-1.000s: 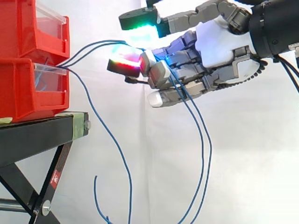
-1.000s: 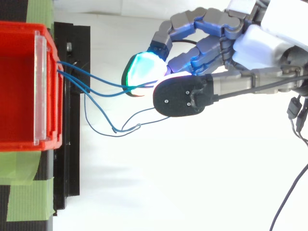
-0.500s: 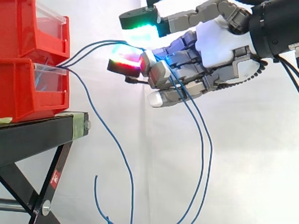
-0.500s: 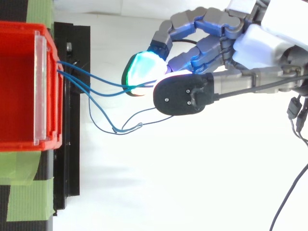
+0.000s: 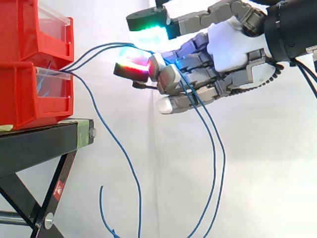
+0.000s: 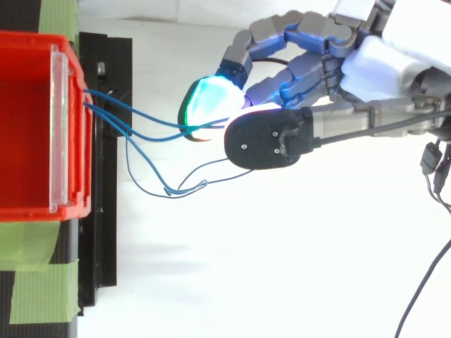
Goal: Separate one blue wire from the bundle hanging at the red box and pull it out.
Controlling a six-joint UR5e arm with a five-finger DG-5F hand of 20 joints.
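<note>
Over the last second almost nothing has moved: the grey multi-fingered robot hand [image 5: 233,47] sits where it was, so the pull has not begun. Its fingers are curled, with the glowing pads [image 5: 132,67] pinched on thin blue wires [image 5: 106,45] running from the red plastic bin [image 5: 29,94]. There seem to be two strands, not one. A third blue wire [image 5: 121,148] hangs free below.

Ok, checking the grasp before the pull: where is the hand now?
Side view, upper right: the hand is apart from the red bins at left, fingers curled on two blue wires running from them.
</note>
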